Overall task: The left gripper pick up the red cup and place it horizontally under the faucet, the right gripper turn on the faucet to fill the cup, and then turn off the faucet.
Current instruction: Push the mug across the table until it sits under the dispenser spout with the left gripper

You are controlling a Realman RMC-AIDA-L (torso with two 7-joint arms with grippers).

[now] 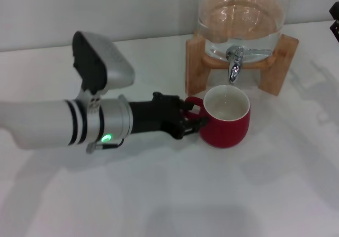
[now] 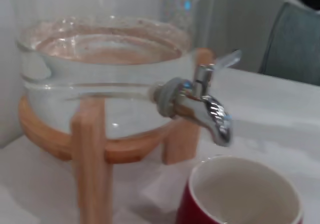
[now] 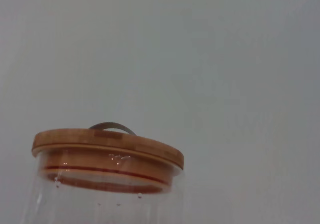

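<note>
The red cup (image 1: 229, 128) stands upright on the white table, its white inside empty, directly below the spout of the faucet (image 1: 235, 63). My left gripper (image 1: 193, 116) reaches in from the left and is part open around the cup's small loop handle. In the left wrist view the chrome faucet (image 2: 206, 106) hangs just above the red cup's rim (image 2: 243, 198), its thin lever pointing away to the side. Only a black edge of my right gripper (image 1: 335, 20) shows at the far right, well away from the faucet.
The glass dispenser jar (image 1: 244, 15) holds water and rests on a wooden stand (image 1: 282, 63) at the back of the table. The right wrist view shows the jar's wooden lid (image 3: 107, 146) against a plain grey wall. A grey-green chair back (image 2: 295, 43) stands behind the table.
</note>
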